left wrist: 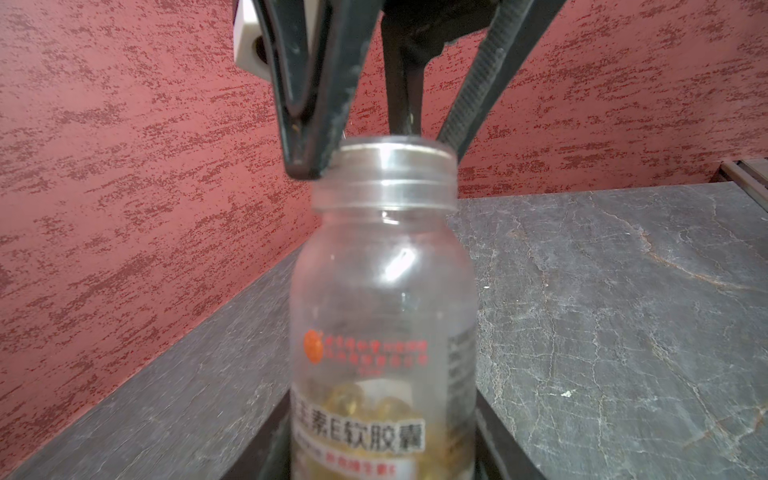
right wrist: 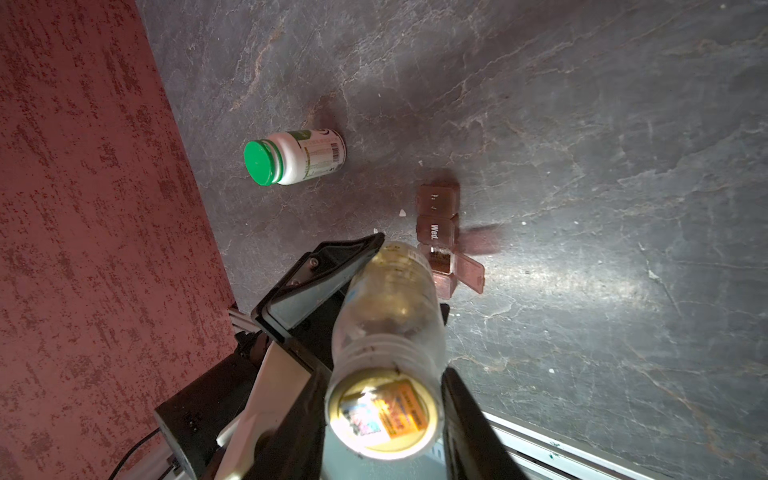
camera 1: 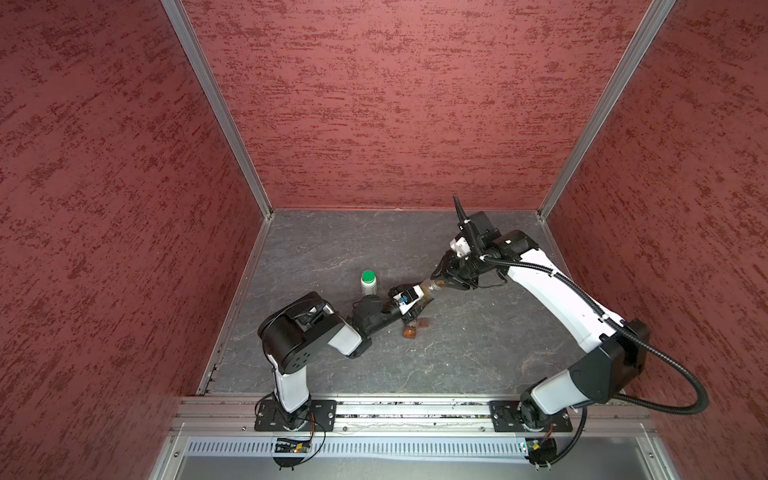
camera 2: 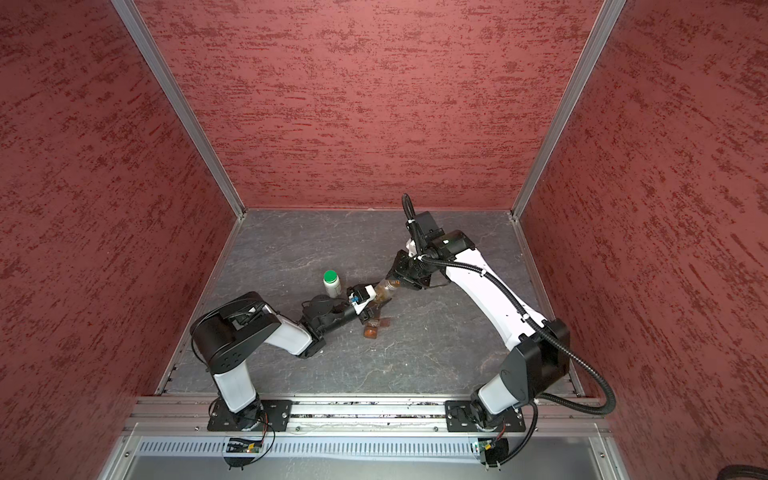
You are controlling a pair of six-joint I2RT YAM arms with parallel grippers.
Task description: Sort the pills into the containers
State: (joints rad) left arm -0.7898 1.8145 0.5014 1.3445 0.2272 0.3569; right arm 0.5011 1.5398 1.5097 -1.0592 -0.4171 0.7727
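A clear bottle (left wrist: 382,270) with a clear cap (left wrist: 395,162) hangs tilted above the table, and my left gripper (camera 1: 417,298) is shut round its labelled body. Yellow pills (left wrist: 365,401) show through its wall. My right gripper (right wrist: 384,409) meets the bottle from the other end, one finger against each side of the cap (right wrist: 382,411). The containers (right wrist: 436,230) are a brown strip of lidded cells lying on the table under the bottle, also seen in a top view (camera 1: 411,331). One cell's lid (right wrist: 469,270) stands open.
A white bottle with a green cap (camera 1: 368,282) stands on the grey stone table (camera 1: 478,357), just behind my left wrist. Red textured walls enclose the table on three sides. A metal rail (camera 1: 415,409) runs along the front edge.
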